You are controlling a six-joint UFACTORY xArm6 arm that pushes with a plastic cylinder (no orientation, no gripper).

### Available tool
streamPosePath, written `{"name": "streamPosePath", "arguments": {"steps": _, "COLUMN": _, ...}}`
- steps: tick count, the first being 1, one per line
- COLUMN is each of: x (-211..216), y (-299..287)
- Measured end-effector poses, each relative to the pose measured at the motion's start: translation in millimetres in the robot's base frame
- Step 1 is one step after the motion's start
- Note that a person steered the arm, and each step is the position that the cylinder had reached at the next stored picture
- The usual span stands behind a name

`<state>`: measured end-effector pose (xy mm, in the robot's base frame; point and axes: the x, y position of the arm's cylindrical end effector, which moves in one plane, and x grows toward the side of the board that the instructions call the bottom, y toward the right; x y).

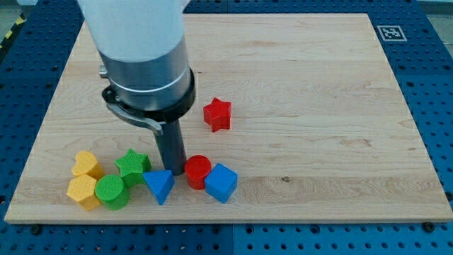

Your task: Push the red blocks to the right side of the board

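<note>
Nearest the camera sit the yellow hexagon point(83, 192) and green cylinder point(112, 192), left of my tip point(175, 172). The blue triangle point(159, 185) lies just below-left. The red cylinder point(197, 171) touches the tip's right; the red star point(217, 114) stands farther up-right on the bench point(318, 106). No fingers exist, only a rod.

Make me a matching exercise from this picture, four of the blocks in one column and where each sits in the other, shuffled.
Column one:
1. red star block
2. red cylinder
3. blue triangle block
4. green cylinder

Column two:
A. just on the view's right of my tip
B. alone, above the cluster
C. beside the yellow blocks, toward the view's bottom left
D. just below my tip, on its left

Pairs: 1-B, 2-A, 3-D, 4-C
</note>
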<state>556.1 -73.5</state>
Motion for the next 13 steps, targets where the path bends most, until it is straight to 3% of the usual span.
{"name": "streamPosePath", "arguments": {"steps": 3, "x": -32.2, "y": 37.1}}
{"name": "streamPosePath", "arguments": {"steps": 4, "x": -35.6, "y": 110.0}}
{"name": "streamPosePath", "arguments": {"steps": 5, "x": -15.4, "y": 188.3}}
{"name": "streamPosePath", "arguments": {"steps": 6, "x": 55.3, "y": 195.4}}
{"name": "streamPosePath", "arguments": {"steps": 8, "x": 62.4, "y": 170.6}}
{"name": "streamPosePath", "arguments": {"steps": 10, "x": 62.3, "y": 49.6}}
{"name": "streamPosePath", "arguments": {"steps": 11, "x": 34.6, "y": 26.5}}
{"name": "streamPosePath", "arguments": {"steps": 13, "x": -53.5, "y": 44.7}}
